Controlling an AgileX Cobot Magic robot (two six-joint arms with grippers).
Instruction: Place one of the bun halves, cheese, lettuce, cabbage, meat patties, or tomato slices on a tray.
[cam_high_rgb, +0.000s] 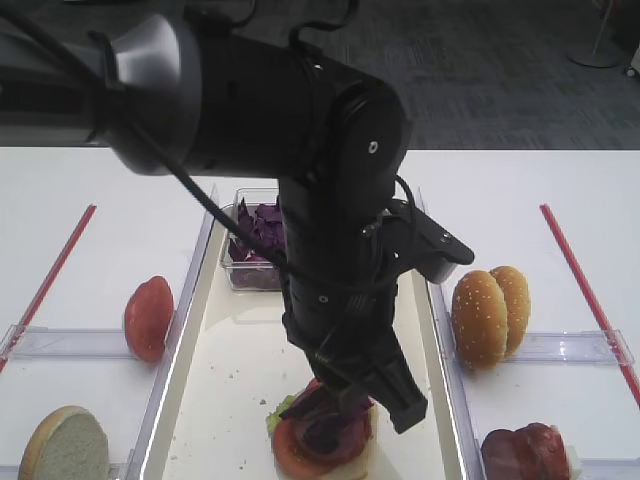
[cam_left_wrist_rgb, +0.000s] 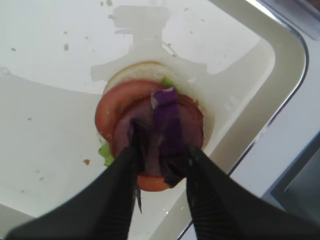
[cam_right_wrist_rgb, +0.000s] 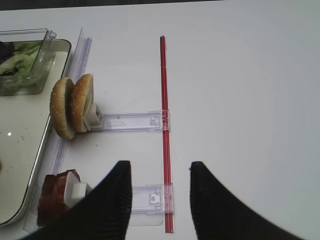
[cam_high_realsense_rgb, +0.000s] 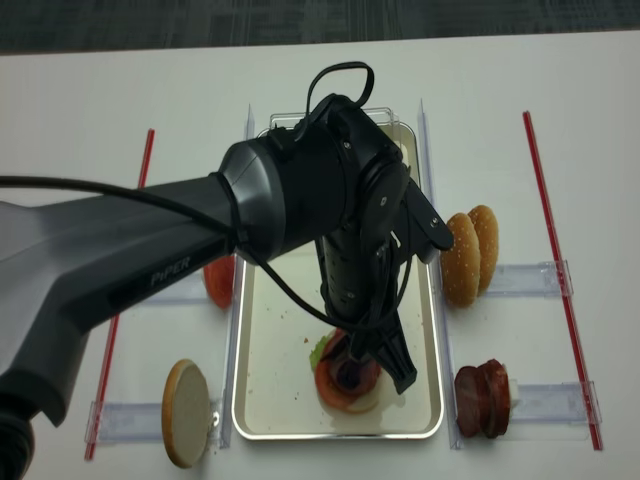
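My left gripper (cam_left_wrist_rgb: 162, 152) is over the near end of the cream tray (cam_high_rgb: 215, 400), shut on a dark purple cabbage piece (cam_left_wrist_rgb: 167, 125). The piece rests on a stack: a tomato slice (cam_left_wrist_rgb: 117, 105) over lettuce (cam_left_wrist_rgb: 105, 152) and a pale bun half (cam_left_wrist_rgb: 135, 72). From above, the gripper (cam_high_realsense_rgb: 370, 365) covers part of that stack (cam_high_realsense_rgb: 340, 385). My right gripper (cam_right_wrist_rgb: 160, 170) hovers open over the bare table on the right, with nothing between its fingers.
Two sesame bun halves (cam_high_rgb: 490, 315) and meat patties (cam_high_rgb: 525, 452) stand in clear holders right of the tray. Tomato slices (cam_high_rgb: 148, 317) and a pale bun half (cam_high_rgb: 65, 445) stand on the left. A clear box of cabbage (cam_high_rgb: 258, 235) sits at the tray's far end. Red strips (cam_right_wrist_rgb: 164, 125) mark the sides.
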